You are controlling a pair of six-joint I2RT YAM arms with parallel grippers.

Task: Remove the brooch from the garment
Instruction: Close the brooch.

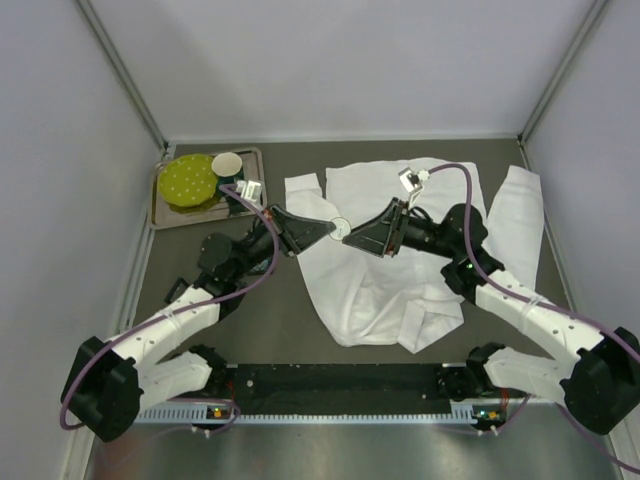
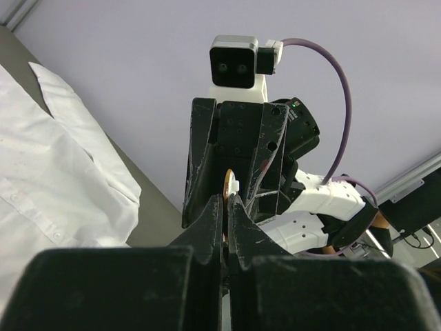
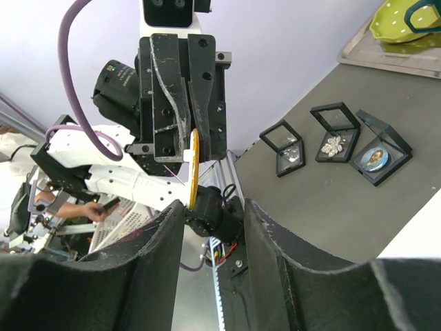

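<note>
Brooch [image 1: 339, 226], a thin round disc seen edge-on in both wrist views, is pinched between the closed fingers of the left gripper [image 1: 325, 230]; it is held in the air over the white garment [image 1: 380, 290], clear of the cloth. Facing it tip to tip, the right gripper [image 1: 347, 238] has its jaws apart and grips nothing; three small black display cases [image 3: 335, 134] lie on the dark table [image 1: 250, 300] near a tray [image 1: 158, 205] with a green dish [image 1: 188, 180].

A green dish [image 1: 188, 180] and white cup [image 1: 226, 163] sit on a metal tray [image 1: 168, 218], three black cases [image 3: 335, 134] nearby.
</note>
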